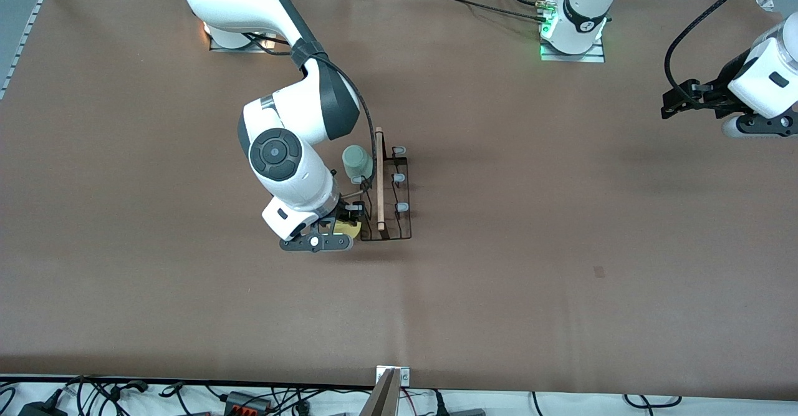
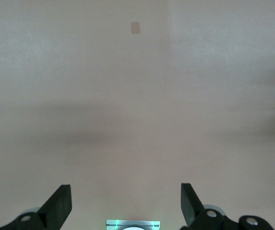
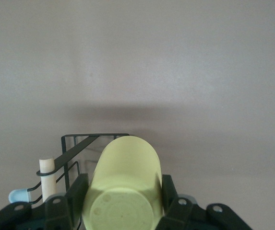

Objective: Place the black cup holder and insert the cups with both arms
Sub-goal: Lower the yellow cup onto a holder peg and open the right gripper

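The black cup holder (image 1: 404, 234) stands mid-table, its wooden rod handle (image 1: 379, 179) on top. A pale green cup (image 1: 357, 161) sits upside down on a peg at the end of the rack farther from the front camera. My right gripper (image 1: 340, 227) is shut on the yellow cup (image 1: 350, 229) and holds it, bottom toward the wrist camera, over the rack's nearer end. In the right wrist view the yellow cup (image 3: 125, 177) fills the gripper (image 3: 123, 203) above the rack's wire frame (image 3: 79, 143). My left gripper (image 1: 672, 105) (image 2: 125, 203) is open and empty, waiting over the table's left-arm end. No light blue cup is in view.
Grey-tipped free pegs (image 1: 403, 206) line the rack's side toward the left arm. A small tape mark (image 1: 599, 271) lies on the brown table (image 1: 561, 216). Cables and plugs (image 1: 243, 398) run along the table's near edge, beside a metal bracket (image 1: 393, 375).
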Robot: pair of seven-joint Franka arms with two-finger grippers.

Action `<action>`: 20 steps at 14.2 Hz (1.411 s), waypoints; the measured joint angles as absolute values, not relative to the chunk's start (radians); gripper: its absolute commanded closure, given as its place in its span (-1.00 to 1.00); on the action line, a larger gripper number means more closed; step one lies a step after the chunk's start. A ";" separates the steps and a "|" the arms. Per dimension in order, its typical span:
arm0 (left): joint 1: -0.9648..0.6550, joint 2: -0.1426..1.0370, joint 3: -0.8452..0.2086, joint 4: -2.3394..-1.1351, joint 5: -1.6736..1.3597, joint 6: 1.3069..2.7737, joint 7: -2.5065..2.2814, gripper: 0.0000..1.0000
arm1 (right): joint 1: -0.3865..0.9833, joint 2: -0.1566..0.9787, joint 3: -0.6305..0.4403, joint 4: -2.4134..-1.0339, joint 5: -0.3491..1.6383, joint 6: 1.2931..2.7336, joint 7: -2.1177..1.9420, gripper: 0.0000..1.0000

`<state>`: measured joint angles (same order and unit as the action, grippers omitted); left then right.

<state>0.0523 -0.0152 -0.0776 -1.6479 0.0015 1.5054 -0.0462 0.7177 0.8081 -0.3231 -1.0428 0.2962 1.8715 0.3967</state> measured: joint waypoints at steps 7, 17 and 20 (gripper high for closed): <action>0.052 -0.015 -0.077 -1.648 0.001 1.505 -0.046 -1.00 | 0.736 0.808 -0.322 -1.043 0.357 1.842 0.428 0.51; 0.052 -0.015 -0.077 -1.648 0.001 1.505 -0.046 -1.00 | 0.748 0.836 -0.317 -1.048 0.367 1.834 0.431 0.49; 0.052 -0.015 -0.077 -1.648 0.001 1.505 -0.046 -1.00 | 0.754 0.854 -0.317 -1.053 0.367 1.834 0.431 -0.99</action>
